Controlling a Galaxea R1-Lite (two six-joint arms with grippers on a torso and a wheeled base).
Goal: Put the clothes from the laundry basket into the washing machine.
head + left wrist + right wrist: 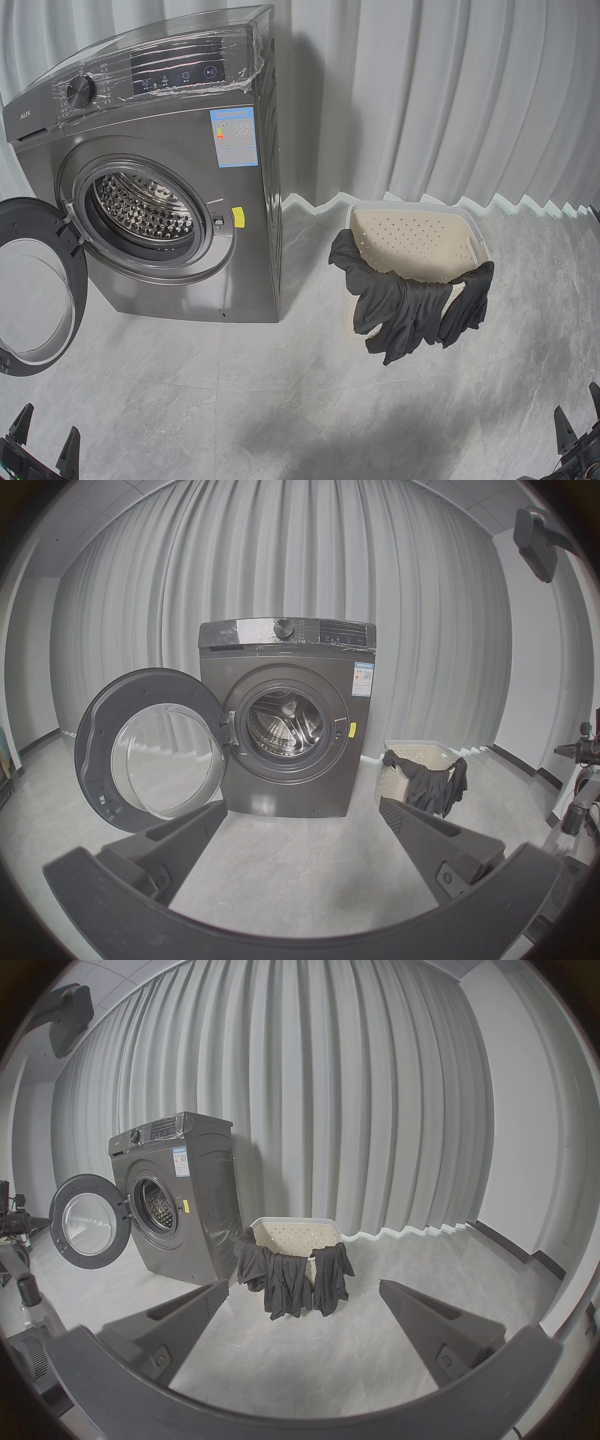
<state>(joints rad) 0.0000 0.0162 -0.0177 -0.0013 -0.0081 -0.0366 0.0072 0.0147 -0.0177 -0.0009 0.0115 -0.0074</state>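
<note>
The left gripper [49,431] hangs low in front of the washing machine [187,262] and to its left, well short of it, jaws spread wide and holding nothing. The machine's round door [34,287] is swung fully open on its left-side hinge and juts out towards the robot, standing beside the opening rather than across it. The grey, front-loading machine sits on a pale marbled floor [250,375], its opening showing the perforated steel drum [140,206]. Clear film wraps the control panel [175,65] on top. To the machine's right, a little apart from its side wall, stands the cream laundry basket [415,244]. The dark clothes [400,300] are draped over the basket's near rim, hanging down the outside of its front wall, with one end over the rim corner nearer the machine and the other over the far corner. A white pleated curtain [437,94] hangs behind both the machine and the basket. The right gripper [576,403] sits low and far to the machine's right, well short of the basket, jaws likewise spread wide and holding nothing.
</note>
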